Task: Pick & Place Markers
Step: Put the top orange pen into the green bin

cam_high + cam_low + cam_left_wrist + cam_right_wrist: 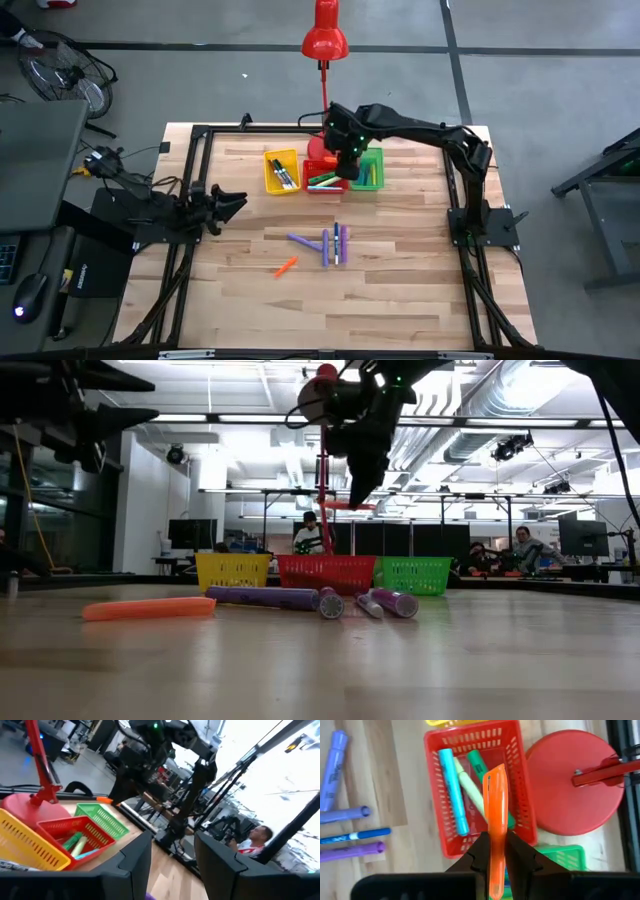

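My right gripper point(495, 851) is shut on an orange marker point(496, 795) and hangs above the red bin point(520, 795). In that bin lie a cyan marker point(452, 790), a pale green one and a green one. The yellow bin point(282, 170) and the green bin point(372, 168) stand on either side of it. Several purple markers point(325, 245), a blue marker point(355, 836) and a second orange marker point(286, 266) lie flat on the wood at mid-table. My left gripper point(172, 870) waits open at the table's left, with nothing between its fingers. My right gripper pinches the orange marker's long sides point(496, 827) between its two fingers, nearer one end than the middle. The fingers come steeply from above and lie across the marker. The marker is lifted clear and about level above the red bin point(345, 506).
A red desk lamp stands on its round base point(570, 795) right behind the red bin, and its pole point(324, 490) rises beside my right gripper. Bare wood lies toward the near edge point(330, 320). People sit in the room beyond the table.
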You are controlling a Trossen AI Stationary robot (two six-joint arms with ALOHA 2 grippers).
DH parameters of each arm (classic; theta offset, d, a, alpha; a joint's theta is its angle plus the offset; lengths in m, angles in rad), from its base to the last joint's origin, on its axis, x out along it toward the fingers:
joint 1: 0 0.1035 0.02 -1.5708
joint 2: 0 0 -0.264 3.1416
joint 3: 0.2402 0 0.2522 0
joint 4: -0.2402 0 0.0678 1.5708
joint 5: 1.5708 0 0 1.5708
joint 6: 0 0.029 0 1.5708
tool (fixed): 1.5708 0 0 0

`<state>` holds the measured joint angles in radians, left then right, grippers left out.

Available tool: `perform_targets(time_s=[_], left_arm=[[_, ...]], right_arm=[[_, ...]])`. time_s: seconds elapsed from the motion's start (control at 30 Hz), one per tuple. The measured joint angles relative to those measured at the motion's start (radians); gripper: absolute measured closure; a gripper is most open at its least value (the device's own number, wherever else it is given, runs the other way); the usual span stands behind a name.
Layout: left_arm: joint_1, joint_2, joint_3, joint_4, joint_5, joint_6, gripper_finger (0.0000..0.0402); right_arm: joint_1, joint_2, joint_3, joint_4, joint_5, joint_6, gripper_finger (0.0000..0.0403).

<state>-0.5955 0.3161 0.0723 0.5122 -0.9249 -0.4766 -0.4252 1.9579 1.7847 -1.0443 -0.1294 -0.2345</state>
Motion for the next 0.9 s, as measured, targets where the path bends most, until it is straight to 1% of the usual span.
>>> perform_targets(time_s=[0.1, 0.17, 0.3, 0.43, 0.57, 0.67, 0.9], left_arm=[[0.066, 0.120, 0.000, 0.078, 0.023, -0.021, 0.0254], [0.126, 0.193, 0.000, 0.132, 0.060, -0.033, 0.0254], [0.273, 0.327, 0.001, 0.236, 0.192, -0.084, 0.0254], [0.417, 0.451, 0.048, 0.242, 0.317, -0.099, 0.0254], [0.537, 0.514, 0.106, 0.247, 0.436, -0.050, 0.0254], [0.604, 0.550, 0.134, 0.242, 0.489, -0.022, 0.0254], [0.708, 0.553, 0.145, 0.227, 0.501, 0.053, 0.0254]], right_arm=[[-0.021, 0.000, 0.000, -0.003, -0.001, -0.023, 0.0375], [-0.033, 0.000, 0.000, -0.005, -0.003, -0.032, 0.0376], [-0.057, 0.000, 0.000, -0.026, -0.007, -0.036, 0.0373], [-0.081, 0.000, 0.000, -0.044, -0.009, -0.027, 0.0372], [-0.108, 0.000, 0.000, -0.051, -0.033, 0.018, 0.0375], [-0.126, 0.000, 0.000, -0.050, -0.043, 0.075, 0.0372], [-0.151, 0.000, 0.000, -0.029, -0.069, 0.237, 0.0373]])
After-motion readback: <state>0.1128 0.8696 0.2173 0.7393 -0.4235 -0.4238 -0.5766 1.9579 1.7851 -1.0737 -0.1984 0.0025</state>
